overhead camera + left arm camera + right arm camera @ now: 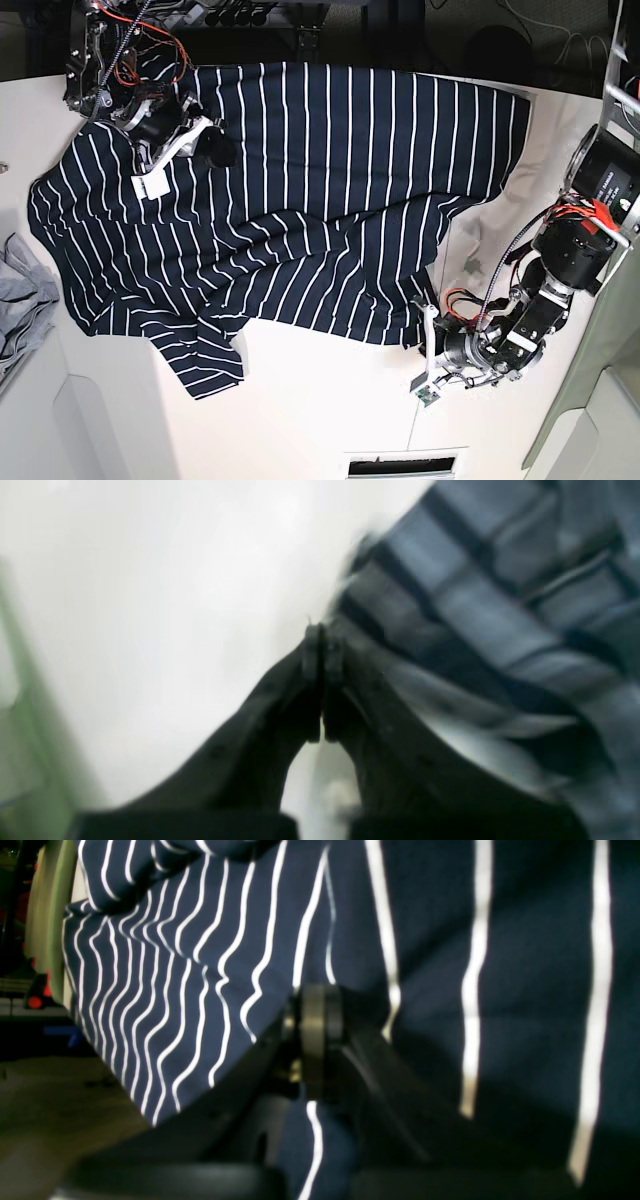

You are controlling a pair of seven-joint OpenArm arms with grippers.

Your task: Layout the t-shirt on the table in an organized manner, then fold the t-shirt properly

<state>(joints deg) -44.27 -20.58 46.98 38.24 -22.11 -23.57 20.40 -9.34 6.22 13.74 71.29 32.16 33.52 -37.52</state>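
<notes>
The dark navy t-shirt (300, 200) with thin white stripes lies spread and wrinkled across the white table (320, 400); one sleeve points to the front left. My right gripper (213, 150) is over the shirt's back left part. In the right wrist view it (315, 995) is shut on the fabric (525, 940), and a stripe shows between the fingers below the tips. My left gripper (424, 336) sits at the shirt's front right corner. In the blurred left wrist view it (320, 630) is shut, with the shirt edge (500, 605) running off its tip.
A plain light grey cloth (20, 290) lies crumpled at the table's left edge. A dark slot (395, 467) is set into the table's front edge. The left arm's body and cables (580, 250) stand along the right side.
</notes>
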